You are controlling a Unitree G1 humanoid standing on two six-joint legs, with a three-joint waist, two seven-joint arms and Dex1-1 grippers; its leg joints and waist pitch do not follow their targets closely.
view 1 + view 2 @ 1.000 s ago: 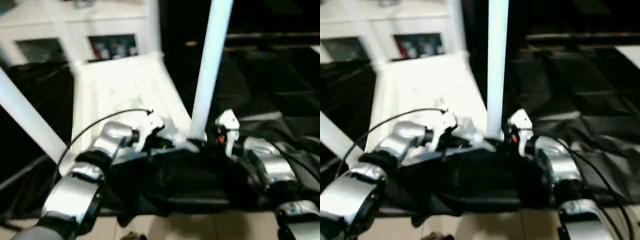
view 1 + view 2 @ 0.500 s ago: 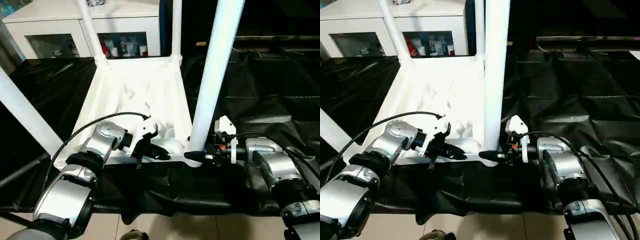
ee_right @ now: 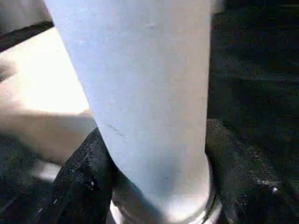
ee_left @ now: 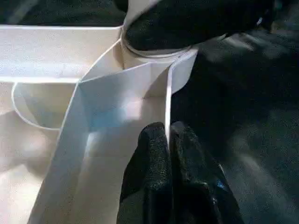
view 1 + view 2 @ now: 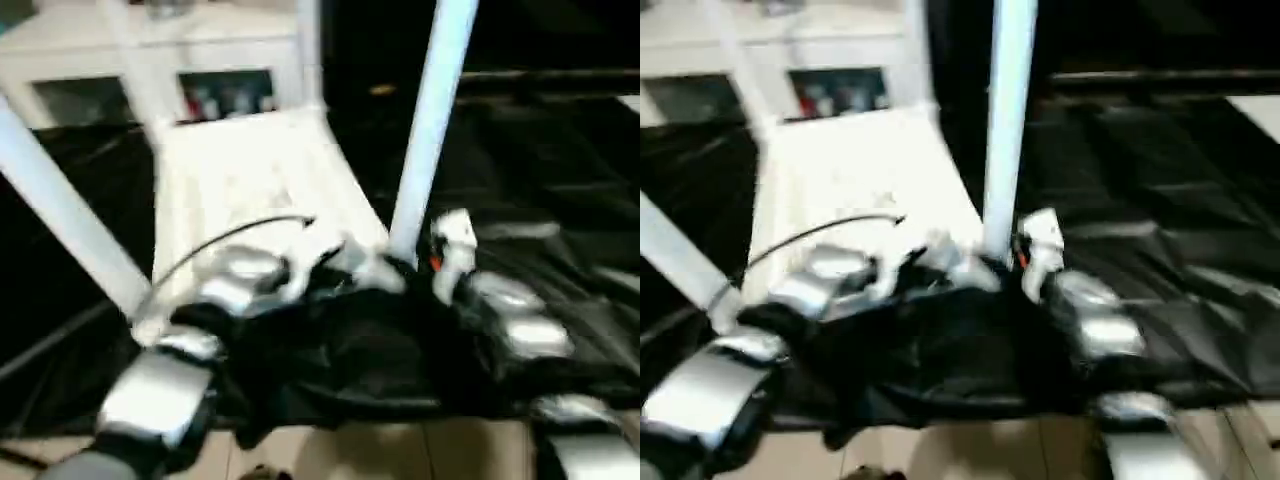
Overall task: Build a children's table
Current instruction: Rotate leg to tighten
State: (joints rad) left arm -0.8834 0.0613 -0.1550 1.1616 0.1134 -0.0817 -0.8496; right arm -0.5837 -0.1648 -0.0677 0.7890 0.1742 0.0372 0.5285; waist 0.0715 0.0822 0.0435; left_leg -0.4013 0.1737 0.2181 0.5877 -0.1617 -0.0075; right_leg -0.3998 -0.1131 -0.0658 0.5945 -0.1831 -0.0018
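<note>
Your left gripper point(image 4: 168, 154) is pinched on the near rim of the upturned tabletop point(image 5: 240, 170) on the black-draped work table point(image 5: 1160, 200). Your right gripper point(image 3: 159, 186) clamps the near-right leg point(image 3: 140, 93) at its base (standing in its corner socket).

Both head views are smeared with motion blur, the white tabletop point(image 5: 240, 170) glaring against dark cloth point(image 5: 540, 170); wrist views sharper, dimly lit.

White tabletop point(image 5: 240, 170) lies underside-up at centre-left; white legs point(image 5: 430, 120) stand upright in its corner sockets.
</note>
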